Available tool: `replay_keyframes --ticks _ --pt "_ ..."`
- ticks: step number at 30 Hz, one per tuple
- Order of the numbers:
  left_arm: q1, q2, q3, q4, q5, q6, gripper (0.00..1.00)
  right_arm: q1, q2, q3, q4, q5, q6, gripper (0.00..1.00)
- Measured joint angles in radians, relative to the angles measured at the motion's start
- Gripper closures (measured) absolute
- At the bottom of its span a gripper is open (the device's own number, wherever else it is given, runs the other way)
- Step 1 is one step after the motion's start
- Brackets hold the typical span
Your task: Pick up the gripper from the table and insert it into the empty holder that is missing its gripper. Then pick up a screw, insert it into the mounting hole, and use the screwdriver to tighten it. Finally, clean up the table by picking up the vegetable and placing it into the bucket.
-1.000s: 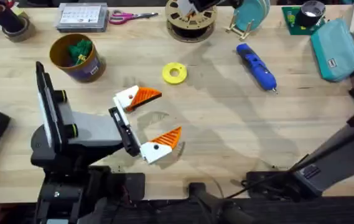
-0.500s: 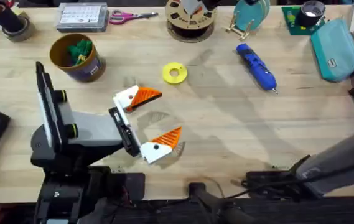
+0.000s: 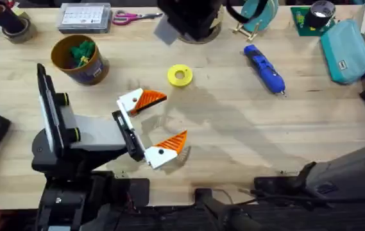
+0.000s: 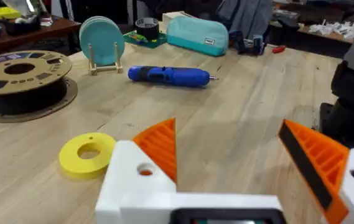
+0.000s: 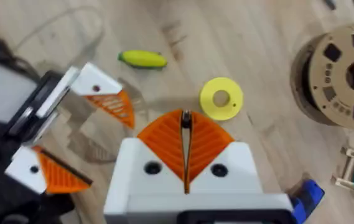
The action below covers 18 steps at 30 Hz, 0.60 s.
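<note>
Views are splitting the scene btwn them: overhead cam is giving me the bucket (image 3: pixel 95 70) at far left of the table (image 3: pixel 233 128) w/ a dark green leafy bunch (image 3: pixel 79 51) sitting in it, while the right arm (image 3: pixel 188 16) is hanging dark and blurred over the far edge. Right wrist cam, looking down, is showing me the vegetable (image 5: pixel 142 59) lying flat on the wood, near the yellow ring (image 5: pixel 220 98) and near one finger of the left gripper (image 3: pixel 169 119), touching neither; its long axis is running approx in line w/ the filament spool (image 5: pixel 344 74). Left wrist cam is giving me the low side-on look at the screwdriver (image 3: pixel 264 68). It is lying on its side far right of centre, well apart from both grippers, long axis running diagonally in the overhead, metal tip pointing toward the near-right side and blue butt toward the far edge. Left gripper is sitting w/ jaws wide apart, nothing btwn them, each white block carrying its orange wedge. Right gripper (image 5: pixel 185 121) is hovering above the ring w/ orange pads pressed together; a small dark bit is showing at the tips and I can't tell what it is.
</note>
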State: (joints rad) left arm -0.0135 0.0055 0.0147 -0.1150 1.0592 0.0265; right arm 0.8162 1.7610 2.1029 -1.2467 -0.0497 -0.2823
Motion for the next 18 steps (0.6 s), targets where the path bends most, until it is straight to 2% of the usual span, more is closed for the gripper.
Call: replay_keyframes --ticks 5,18 --pt "0.0 0.0 0.0 0.0 0.0 0.0 0.015 0.032 0.0 -0.002 -0.017 -0.05 -0.051 0.995" --pt "0.0 0.0 0.0 0.0 0.0 0.0 0.015 0.109 0.0 -0.093 0.038 -0.073 -0.086 0.995"
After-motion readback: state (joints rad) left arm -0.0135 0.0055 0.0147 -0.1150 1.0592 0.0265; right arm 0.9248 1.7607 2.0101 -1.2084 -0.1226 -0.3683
